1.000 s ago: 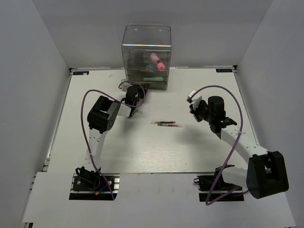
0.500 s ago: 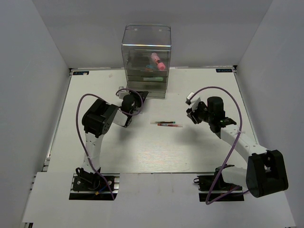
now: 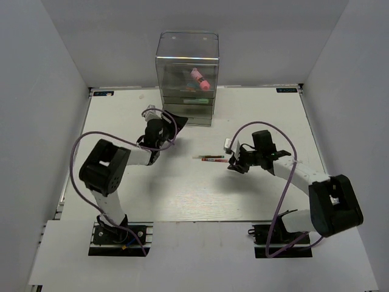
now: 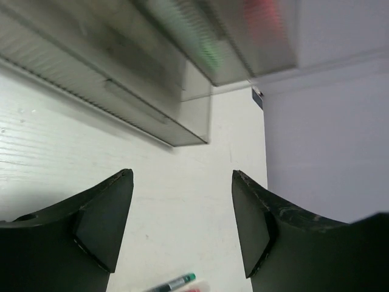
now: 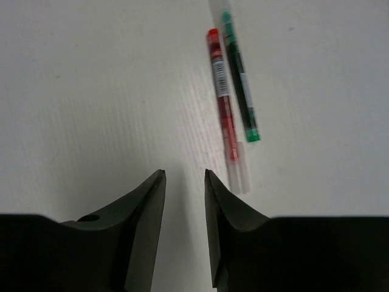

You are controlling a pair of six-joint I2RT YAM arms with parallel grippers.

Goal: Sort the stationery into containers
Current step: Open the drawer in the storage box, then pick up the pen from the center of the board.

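Two thin pens, one red [image 5: 222, 97] and one green [image 5: 240, 85], lie side by side on the white table; from above they show as a thin pair of pens [image 3: 209, 159]. My right gripper [image 5: 184, 173] hovers just left of their clear ends, jaws a little apart with nothing between them; from above the right gripper [image 3: 232, 164] sits at the pens' right end. The clear cabinet of drawers [image 3: 187, 73] stands at the back, a pink marker [image 3: 199, 78] inside. My left gripper [image 4: 182, 173] is open and empty beside the cabinet [image 4: 152, 73], its front left corner from above.
White walls close the table in on three sides. The green pen's tip [image 4: 179, 281] shows at the bottom of the left wrist view. Purple cables loop over both arms.
Both grippers have gone from shut to open. The right gripper has moved left and toward me, down to the pens. The left arm's elbow has swung out left and lower.
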